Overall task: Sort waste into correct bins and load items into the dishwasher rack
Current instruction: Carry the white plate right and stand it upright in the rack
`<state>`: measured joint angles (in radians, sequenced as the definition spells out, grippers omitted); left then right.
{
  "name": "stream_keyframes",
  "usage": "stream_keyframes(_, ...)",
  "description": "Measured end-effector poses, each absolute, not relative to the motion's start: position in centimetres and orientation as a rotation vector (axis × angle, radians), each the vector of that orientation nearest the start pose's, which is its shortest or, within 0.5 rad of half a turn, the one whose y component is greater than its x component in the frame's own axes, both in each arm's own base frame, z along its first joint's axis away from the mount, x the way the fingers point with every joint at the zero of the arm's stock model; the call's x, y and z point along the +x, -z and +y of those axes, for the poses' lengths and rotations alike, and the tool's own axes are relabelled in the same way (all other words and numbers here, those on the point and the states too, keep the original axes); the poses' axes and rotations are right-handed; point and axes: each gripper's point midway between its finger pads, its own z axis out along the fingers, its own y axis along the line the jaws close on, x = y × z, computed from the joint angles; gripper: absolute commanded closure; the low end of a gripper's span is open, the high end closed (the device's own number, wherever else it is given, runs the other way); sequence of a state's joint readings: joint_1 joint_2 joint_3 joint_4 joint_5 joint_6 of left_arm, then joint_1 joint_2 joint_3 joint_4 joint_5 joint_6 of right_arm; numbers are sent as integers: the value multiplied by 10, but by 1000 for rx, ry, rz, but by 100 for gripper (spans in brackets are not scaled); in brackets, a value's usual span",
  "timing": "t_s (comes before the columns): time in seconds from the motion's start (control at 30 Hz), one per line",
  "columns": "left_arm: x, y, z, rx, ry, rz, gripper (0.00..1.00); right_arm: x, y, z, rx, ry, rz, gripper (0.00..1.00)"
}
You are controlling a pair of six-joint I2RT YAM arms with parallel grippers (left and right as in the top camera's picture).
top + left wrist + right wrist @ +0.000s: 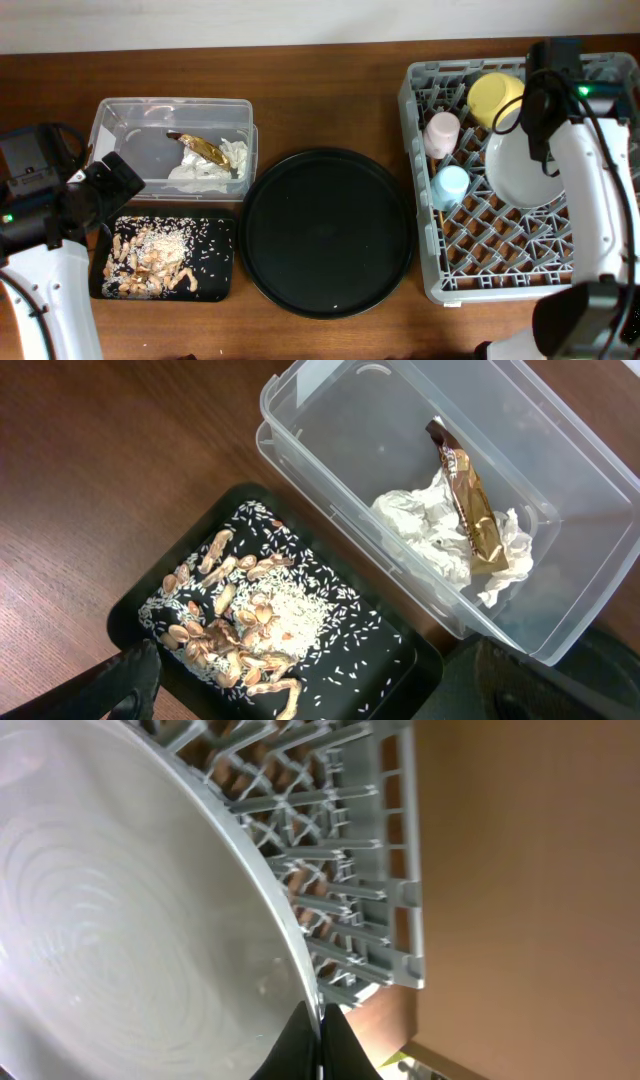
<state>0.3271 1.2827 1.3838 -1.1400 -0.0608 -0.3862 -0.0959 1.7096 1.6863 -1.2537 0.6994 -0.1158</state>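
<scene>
On the wooden table [330,100], the pale grey plate [515,170] is clamped at its rim by the right gripper [318,1042] within the dishwasher rack [500,250] at right, best seated between pegs before release; the left gripper [325,678] is held apart.

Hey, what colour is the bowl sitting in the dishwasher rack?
Yellow. The bowl shows best in the overhead view.

Tub [130,140] behind shallow tray [216,282], left; round tray [325,232] centre; rack [490,250] right.
</scene>
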Motion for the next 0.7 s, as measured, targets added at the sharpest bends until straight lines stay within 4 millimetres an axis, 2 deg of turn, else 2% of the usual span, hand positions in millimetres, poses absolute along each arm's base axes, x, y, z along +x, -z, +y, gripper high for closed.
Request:
stream_keyframes(0.1, 288, -239, 109, -931, -58, 2436, 1, 357, -210, -143, 135, 1016, 2800, 96)
stream_keyframes(0.2, 287, -239, 109, -931, -58, 2436, 1, 361, -199, -144, 147, 1024, 2820, 96)
stream_keyframes(0.33, 287, -239, 109, -931, -58, 2436, 1, 366, -200, -141, 156, 1019, 2796, 95)
stream_keyframes(0.43, 288, -239, 109, -931, -58, 2436, 1, 377, -200, -132, 142, 983, 2763, 90)
stream_keyframes(0.47, 287, -239, 109, -931, -58, 2436, 1, 382, -200, -127, 138, 957, 2747, 77)
stream_keyframes(0.5, 287, -239, 109, -931, -58, 2436, 1, 391, -199, -119, 124, 917, 2727, 57)
stream_keyframes(0.6, 287, -239, 109, -931, -58, 2436, 1, 405, -199, -96, 73, 847, 2692, 55)
stream_keyframes(0.7, 287, -239, 109, -931, -58, 2436, 1, 413, -199, -82, 38, 810, 2670, 51)
